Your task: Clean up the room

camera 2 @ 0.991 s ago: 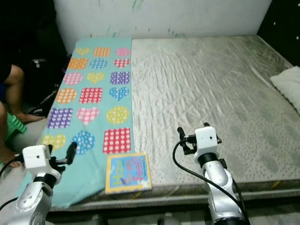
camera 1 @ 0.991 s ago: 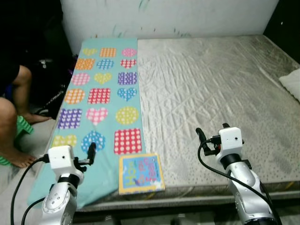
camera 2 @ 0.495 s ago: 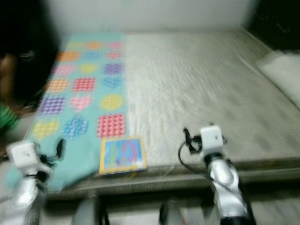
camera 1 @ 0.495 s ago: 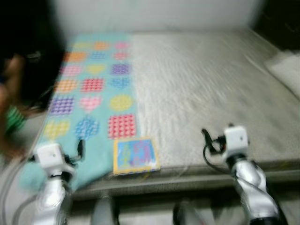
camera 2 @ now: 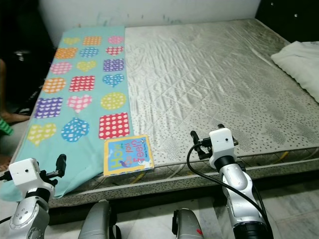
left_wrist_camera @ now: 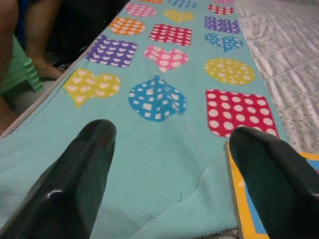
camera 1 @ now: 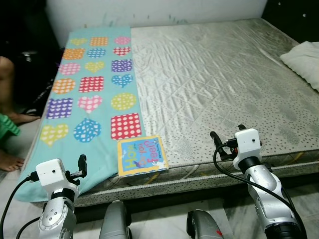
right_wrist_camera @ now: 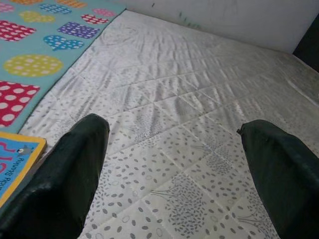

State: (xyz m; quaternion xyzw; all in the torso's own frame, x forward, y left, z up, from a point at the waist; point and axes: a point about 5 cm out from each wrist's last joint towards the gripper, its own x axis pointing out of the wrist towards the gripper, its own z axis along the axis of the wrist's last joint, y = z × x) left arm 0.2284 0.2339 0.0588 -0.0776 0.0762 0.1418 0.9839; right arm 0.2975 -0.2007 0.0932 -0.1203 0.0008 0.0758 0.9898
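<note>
**Going for the book at the mattress edge**

I should bring my left gripper (left_wrist_camera: 169,169) in low and level, one finger slipped under the overhanging cover. Both my grippers are spread wide and empty (right gripper (camera 1: 227,141) just hovers). The book (camera 1: 142,155) lies flat on the mattress's near edge, overlapping the patterned blanket (camera 1: 89,99), just beside my left gripper, towards my right.

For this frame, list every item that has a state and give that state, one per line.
Book: closed, lying flat at the mattress's near edge, partly on the blanket.
Blanket: spread flat along the mattress's left side, near corner hanging over the edge.
Mattress: bare, no sheet.
Pillow: lying at the mattress's right edge.
Left gripper: open, holding nothing, over the blanket.
Right gripper: open, holding nothing, over the mattress.
</note>
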